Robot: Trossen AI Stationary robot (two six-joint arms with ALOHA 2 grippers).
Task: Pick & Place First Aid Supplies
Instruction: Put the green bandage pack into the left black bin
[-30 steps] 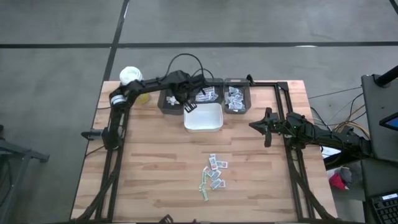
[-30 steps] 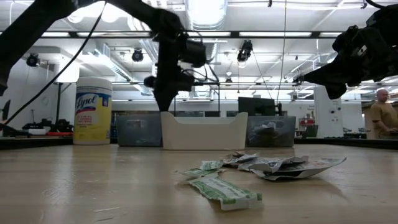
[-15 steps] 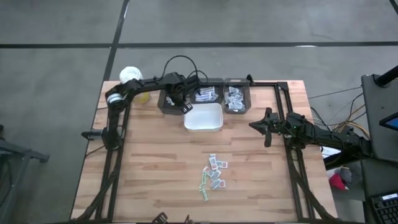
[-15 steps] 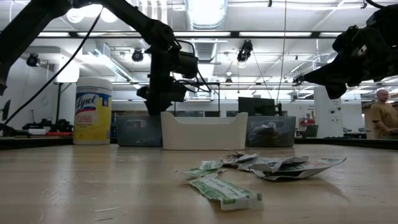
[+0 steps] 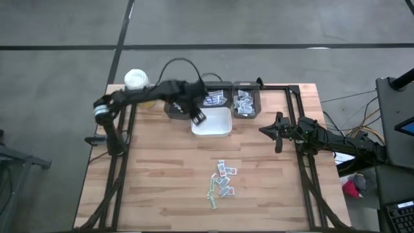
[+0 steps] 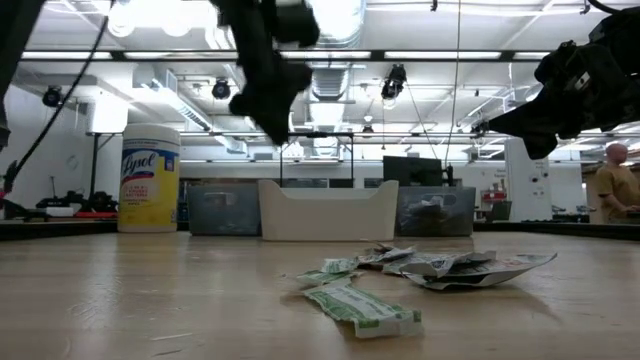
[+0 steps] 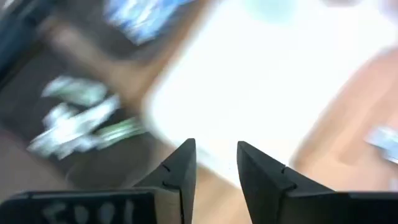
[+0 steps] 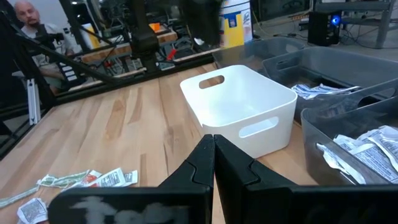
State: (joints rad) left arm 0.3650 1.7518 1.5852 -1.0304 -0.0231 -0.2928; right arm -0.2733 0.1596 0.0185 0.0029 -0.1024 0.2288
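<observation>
Left wrist view, heavily blurred. Left gripper [image 7: 214,165]: two dark fingers [image 7: 180,171] in the foreground, jaws parted by a narrow gap, nothing visible between them.

Beyond the fingers: white bin [image 7: 261,81], a broad pale surface filling the middle of the view, one rounded corner visible; interior detail cannot be made out.

Beside the white bin: dark bin [image 7: 43,118], holding several whitish and green packets [image 7: 81,118] lying in a loose heap. A second cluster, blue-and-white packets [image 7: 146,15], sits in another dark compartment next to it.

Wooden counter [image 7: 367,87] shows on the other side of the white bin, with one pale packet [image 7: 384,140] at the picture's edge, too blurred to identify.
</observation>
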